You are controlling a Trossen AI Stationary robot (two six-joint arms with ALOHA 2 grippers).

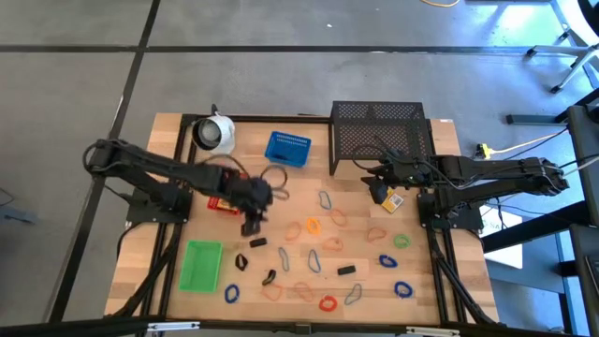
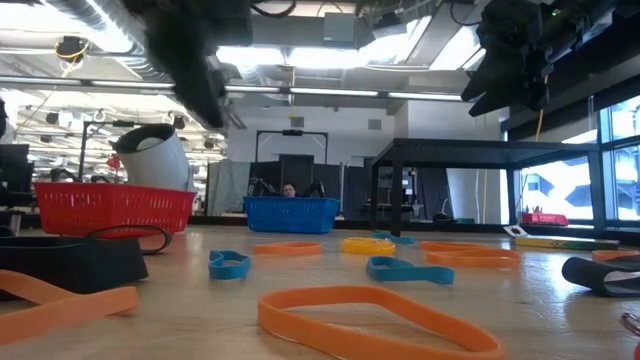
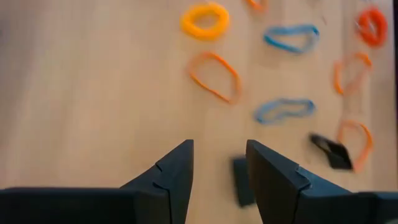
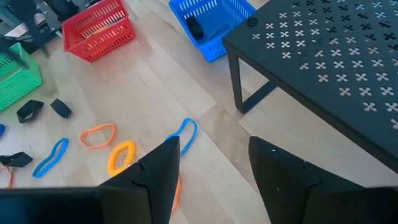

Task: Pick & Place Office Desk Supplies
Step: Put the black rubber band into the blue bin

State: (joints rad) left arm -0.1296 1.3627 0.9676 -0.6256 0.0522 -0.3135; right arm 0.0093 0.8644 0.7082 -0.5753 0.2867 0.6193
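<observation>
My left gripper [image 1: 251,225] hangs open over the table's middle left. A small black clip [image 3: 242,180] lies on the wood straight below the gap between its fingers, and nothing is held. Coloured bands lie flat around it: yellow [image 3: 205,20], orange [image 3: 214,76] and blue [image 3: 284,110]. Another black clip [image 3: 333,152] lies near them. My right gripper [image 1: 384,183] waits open in front of the black mesh rack [image 1: 382,136], with nothing between its fingers [image 4: 158,168]. A small yellow box [image 1: 391,199] shows on the table just beneath it. The red tray [image 4: 99,28], blue tray [image 1: 286,148] and green tray [image 1: 201,265] stand on the table's left half.
A white cup-like object [image 1: 215,133] stands at the far left, next to the blue tray. My left arm partly covers the red tray [image 1: 220,201] in the high view. Bands, coiled rings and black clips are scattered over the near right half [image 1: 356,271].
</observation>
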